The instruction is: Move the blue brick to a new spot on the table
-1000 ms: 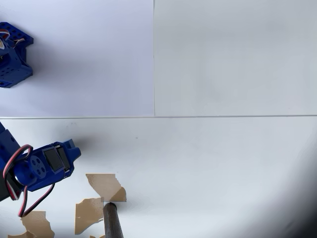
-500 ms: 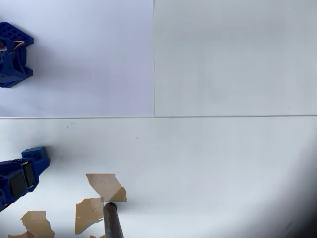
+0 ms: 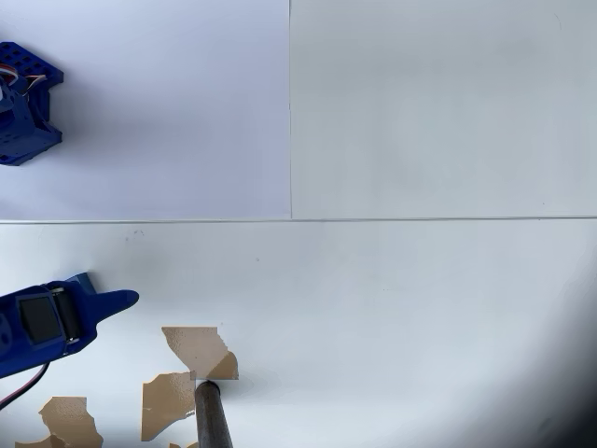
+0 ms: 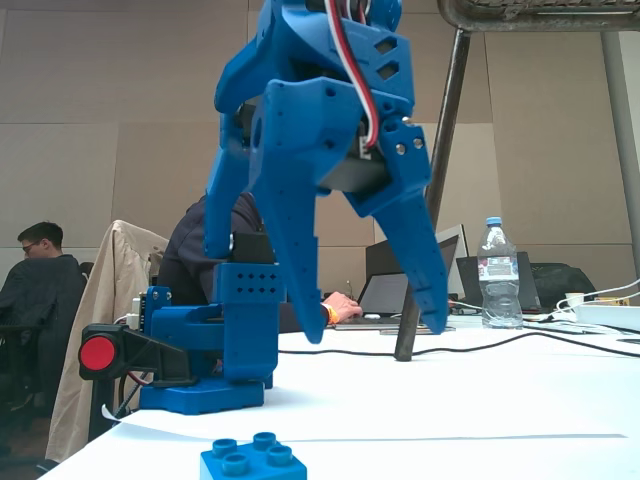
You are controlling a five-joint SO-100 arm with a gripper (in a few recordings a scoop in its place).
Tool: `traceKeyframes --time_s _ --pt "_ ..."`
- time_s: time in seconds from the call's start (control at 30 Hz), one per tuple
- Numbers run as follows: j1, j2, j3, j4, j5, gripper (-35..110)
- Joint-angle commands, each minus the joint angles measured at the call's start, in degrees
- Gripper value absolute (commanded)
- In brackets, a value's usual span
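Observation:
The blue brick (image 4: 252,460), small with round studs on top, lies on the white table (image 4: 500,390) at the near edge of the fixed view. My blue gripper (image 4: 373,330) hangs above and behind it, open wide with nothing between its two long fingers (image 4: 296,260). From overhead, the gripper (image 3: 103,306) reaches in from the left edge over the table (image 3: 420,308), one pointed finger aimed right.
A blue perforated block with wires (image 3: 23,103) sits at the far left. Torn brown patches (image 3: 196,350) and a dark pole (image 3: 213,415) lie near the lower left. The arm's base (image 4: 210,350) stands behind the brick. A water bottle (image 4: 497,272), cables and seated people are at the back.
The gripper drew back towards the left edge of the overhead view, then turned so that a pointed finger now reaches right again. Its servo and a wire still show near the left edge.

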State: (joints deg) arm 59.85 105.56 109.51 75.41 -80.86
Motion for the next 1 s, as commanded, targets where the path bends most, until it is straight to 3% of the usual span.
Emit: traceKeyframes --time_s 0.0,0.2,0.37,0.6,0.97 --pt "-12.92 17.93 11.43 0.53 1.67 22" --pt "-42.19 47.55 31.03 2.55 6.15 10" --pt "-59.33 57.74 38.06 3.6 12.3 4" --pt "-61.0 62.4 49.75 -2.37 7.73 3" --pt "-55.63 85.61 70.31 -2.99 -2.2 3"
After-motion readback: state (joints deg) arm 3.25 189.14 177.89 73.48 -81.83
